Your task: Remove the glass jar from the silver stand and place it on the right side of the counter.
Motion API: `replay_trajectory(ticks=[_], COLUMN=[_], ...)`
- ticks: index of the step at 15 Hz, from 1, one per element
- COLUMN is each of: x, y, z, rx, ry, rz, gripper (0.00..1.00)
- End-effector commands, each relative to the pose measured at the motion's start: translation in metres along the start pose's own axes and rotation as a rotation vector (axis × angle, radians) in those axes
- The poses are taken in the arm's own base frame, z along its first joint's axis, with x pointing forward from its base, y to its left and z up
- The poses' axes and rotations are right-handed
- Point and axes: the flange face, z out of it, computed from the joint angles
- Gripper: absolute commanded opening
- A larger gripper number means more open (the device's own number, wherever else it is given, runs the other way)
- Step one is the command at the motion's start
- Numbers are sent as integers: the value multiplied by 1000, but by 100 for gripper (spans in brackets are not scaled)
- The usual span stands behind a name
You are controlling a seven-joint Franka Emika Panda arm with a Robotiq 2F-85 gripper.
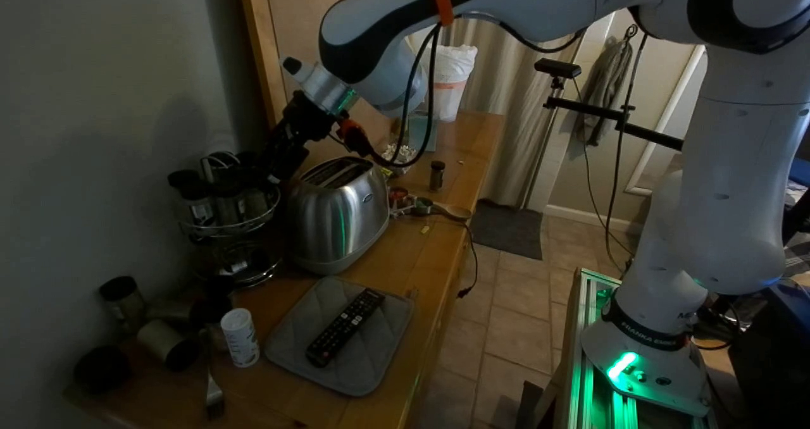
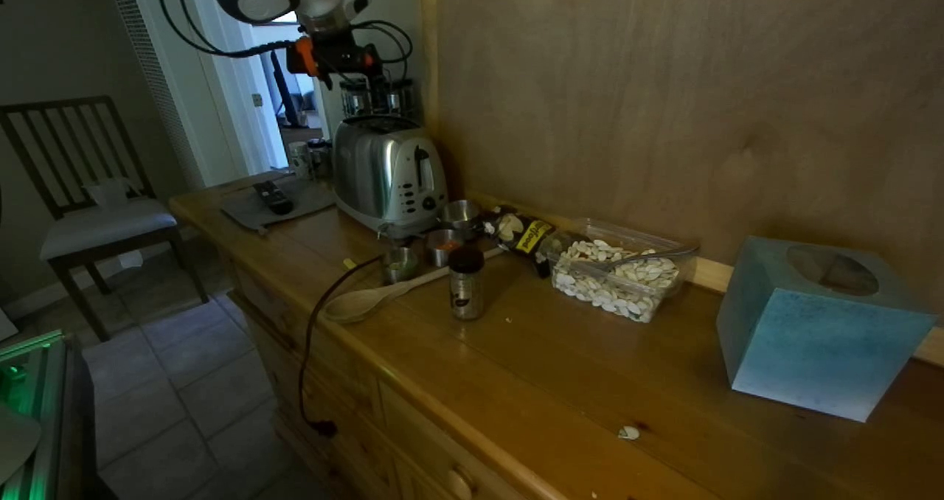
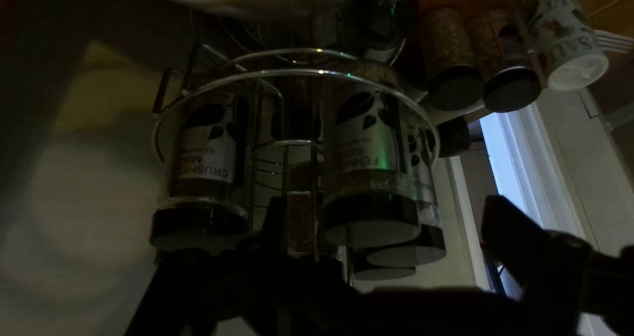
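Jaws are spread on your gripper (image 3: 386, 202): in the wrist view, upside down here, the fennel seed jar (image 3: 366, 133) shows btwn the 2 fingertips (image 3: 502, 219). Too dark to tell if either touches it. That jar sits upright, dark cap on, in a tier of the silver stand (image 3: 319, 72), next to the crushed mint jar (image 3: 205, 142). Which stand jar the task means, can't tell.

The stand is by the back edge of the counter (image 2: 560, 397), just beside the chrome toaster (image 1: 335, 220); your gripper is tilted down near the jar caps in an exterior view. Toward the back corner at that end you've got loose jars (image 1: 163, 337), at least 1 on its side, an upright salt container (image 1: 240, 337) and a fork (image 1: 214, 391). Closer to the front edge, a TV remote (image 1: 345, 326) lies on a gray pot holder (image 1: 373, 356).

Past the toaster, a glass spice jar (image 2: 466, 293) stands upright toward the front edge, just beside a wooden spoon (image 2: 361, 304), w/ metal measuring cups (image 2: 442, 259) close by. A black cord (image 2: 304, 367) hangs over that edge. Along the back edge: a dark bag (image 2: 527, 238) w/ yellow label, then a clear plastic tub (image 2: 682, 273) of white bits, then a blue tissue box (image 2: 818, 360).
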Motion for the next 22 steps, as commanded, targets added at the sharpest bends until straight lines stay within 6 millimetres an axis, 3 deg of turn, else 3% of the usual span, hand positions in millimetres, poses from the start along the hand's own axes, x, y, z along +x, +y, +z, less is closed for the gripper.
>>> replay_trajectory(ticks=[1,15,17,22], x=[1,-9,-10,-12], y=[13,26,26,28], z=[9,24,24,20], rx=[44,135,137,124], ry=[50,135,139,138], rz=[5,28,28,27], gripper=[100,97,73,39])
